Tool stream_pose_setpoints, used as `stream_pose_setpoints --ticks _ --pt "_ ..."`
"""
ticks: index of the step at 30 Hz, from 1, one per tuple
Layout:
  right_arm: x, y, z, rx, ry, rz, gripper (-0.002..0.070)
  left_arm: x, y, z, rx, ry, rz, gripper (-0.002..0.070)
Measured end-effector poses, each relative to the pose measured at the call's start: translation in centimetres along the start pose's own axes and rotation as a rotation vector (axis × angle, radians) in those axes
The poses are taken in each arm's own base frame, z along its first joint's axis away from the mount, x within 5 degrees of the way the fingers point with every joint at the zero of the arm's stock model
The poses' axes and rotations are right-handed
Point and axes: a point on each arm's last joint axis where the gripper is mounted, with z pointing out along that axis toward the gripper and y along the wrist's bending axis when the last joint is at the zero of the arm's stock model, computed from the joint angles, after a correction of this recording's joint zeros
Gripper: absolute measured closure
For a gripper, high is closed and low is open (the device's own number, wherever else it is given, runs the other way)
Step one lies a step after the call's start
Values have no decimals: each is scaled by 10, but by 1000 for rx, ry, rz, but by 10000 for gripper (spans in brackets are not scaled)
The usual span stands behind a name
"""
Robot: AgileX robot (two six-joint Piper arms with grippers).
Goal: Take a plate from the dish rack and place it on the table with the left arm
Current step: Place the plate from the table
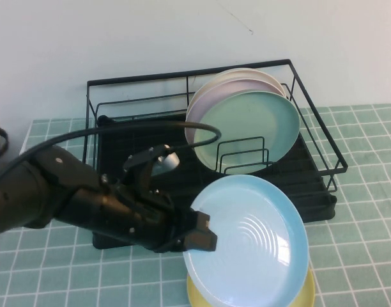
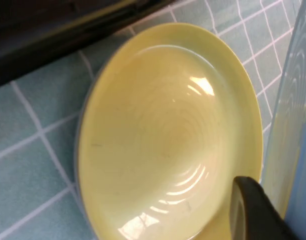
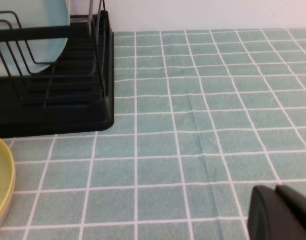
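My left arm [image 1: 61,192] reaches across the front of the black dish rack [image 1: 183,73]. My left gripper [image 1: 205,233] is shut on the left rim of the light sky-blue plate [image 1: 253,243]. It holds the plate tilted, out of the rack and just above a yellow plate [image 1: 307,291] on the tiled table [image 1: 368,243]. In the left wrist view one black finger [image 2: 253,210] presses the blue plate [image 2: 298,100] over the yellow plate [image 2: 163,135]; the other finger is hidden behind it. My right gripper [image 3: 280,212] is shut and empty, low over the table [image 3: 193,125].
A mint-green plate [image 1: 253,125] and paler plates behind it stand upright in the rack's back right. The rack's front corner [image 3: 68,100] and the yellow plate's edge [image 3: 0,180] also show in the right wrist view. Open tiles lie right of the rack.
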Motion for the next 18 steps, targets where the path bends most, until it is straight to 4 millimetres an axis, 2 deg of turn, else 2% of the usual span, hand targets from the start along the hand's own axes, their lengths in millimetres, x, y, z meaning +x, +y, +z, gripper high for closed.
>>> stream_pose_setpoints --ticks 9,18 --pt "0 0 0 0 0 0 678 6 7 37 -3 61 -63 568" --pt "0 0 0 0 0 0 678 6 13 46 -7 65 -91 568"
